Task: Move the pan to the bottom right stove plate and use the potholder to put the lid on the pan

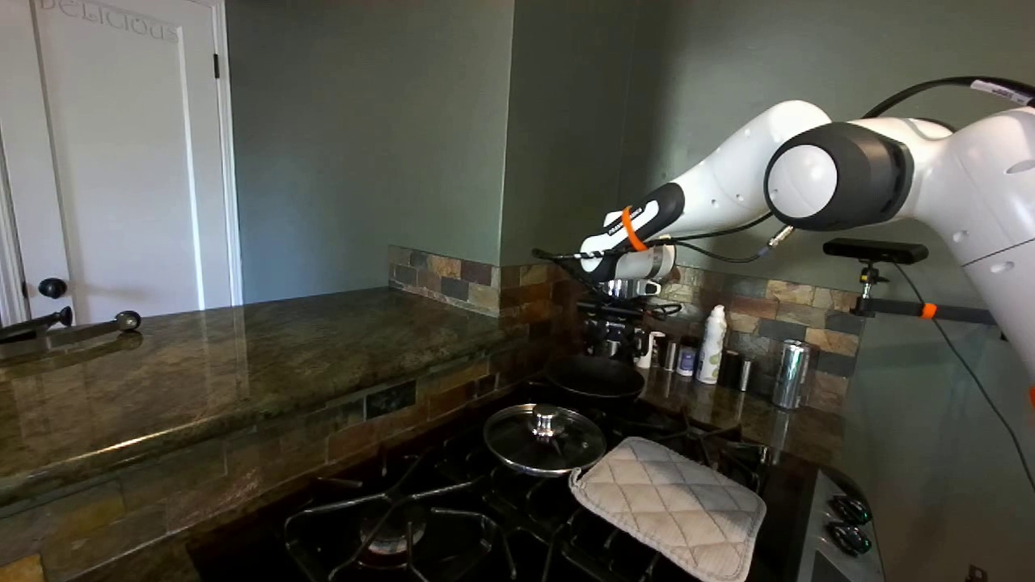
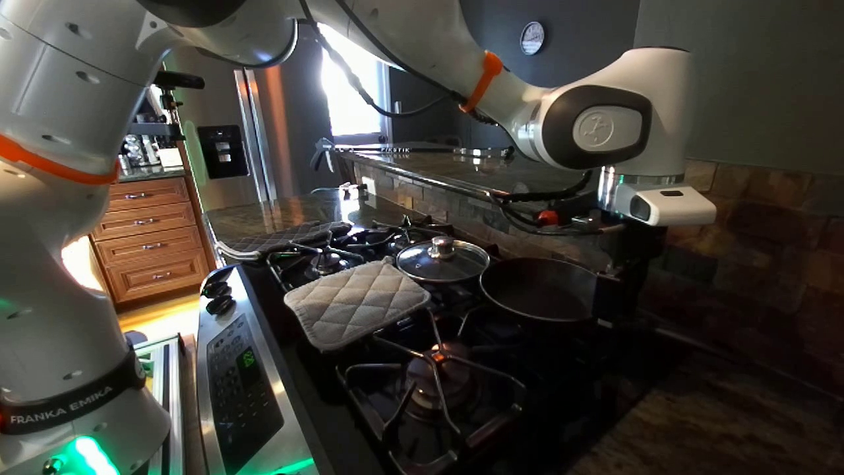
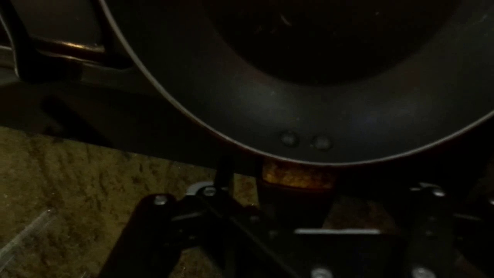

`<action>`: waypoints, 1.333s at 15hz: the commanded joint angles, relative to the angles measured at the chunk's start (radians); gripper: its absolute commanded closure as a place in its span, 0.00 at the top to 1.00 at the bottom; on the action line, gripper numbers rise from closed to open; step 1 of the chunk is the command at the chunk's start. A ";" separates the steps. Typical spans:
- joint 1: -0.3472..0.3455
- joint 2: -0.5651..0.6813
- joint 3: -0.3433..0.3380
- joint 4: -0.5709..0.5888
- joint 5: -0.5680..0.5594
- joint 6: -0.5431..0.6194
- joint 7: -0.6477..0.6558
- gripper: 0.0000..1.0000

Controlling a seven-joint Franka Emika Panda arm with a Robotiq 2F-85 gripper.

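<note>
My arm: white, with charcoal joint caps and orange straps; my gripper: black. Pan: charcoal to black, pale-rimmed. Lid: clear, silver-rimmed, silver-knobbed. Potholder: cream, quilted in diamonds. Backsplash: patchwork of brown, tan and slate grey. Countertop: mottled olive-brown. Wall: grey-green.

You get your strongest light in an exterior view from a tall, burnt-out white window at the back, with glare on the brown polished stone counter and a green glow at the foot of the white robot arm. In both exterior views the cream quilted square potholder reads pale and clear, while the round dark metal pan sinks into shadow. Your wrist view is dim and soft, the black metal tool nearly lost in the dark.
</note>
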State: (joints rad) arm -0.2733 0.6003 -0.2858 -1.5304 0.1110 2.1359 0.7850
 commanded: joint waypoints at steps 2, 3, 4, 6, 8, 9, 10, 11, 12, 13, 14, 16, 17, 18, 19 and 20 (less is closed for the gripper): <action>-0.012 0.022 0.010 0.034 0.031 -0.045 0.001 0.51; -0.013 0.023 0.009 0.035 0.031 -0.048 0.001 0.42; -0.012 0.024 0.009 0.037 0.031 -0.048 0.003 0.35; -0.012 0.026 0.008 0.039 0.030 -0.048 0.004 0.23; -0.012 0.027 0.008 0.037 0.030 -0.048 0.003 0.19; -0.012 0.027 0.009 0.036 0.030 -0.047 0.000 0.13; -0.013 0.025 0.010 0.032 0.030 -0.046 -0.006 0.05; -0.014 0.020 0.012 0.025 0.031 -0.045 -0.016 0.00; -0.015 0.016 0.013 0.020 0.032 -0.043 -0.023 0.00; -0.015 0.011 0.012 0.013 0.029 -0.037 -0.027 0.00; -0.015 0.012 0.009 0.012 0.027 -0.036 -0.026 0.01; -0.017 0.016 0.007 0.017 0.025 -0.040 -0.024 0.27; -0.018 0.017 0.006 0.018 0.025 -0.040 -0.024 0.28; -0.019 0.017 0.006 0.018 0.025 -0.040 -0.024 0.34; -0.020 0.019 0.007 0.019 0.024 -0.041 -0.026 0.41; -0.019 0.020 0.007 0.019 0.022 -0.041 -0.024 0.48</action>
State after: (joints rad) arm -0.2836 0.6184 -0.2845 -1.5216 0.1141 2.1179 0.7784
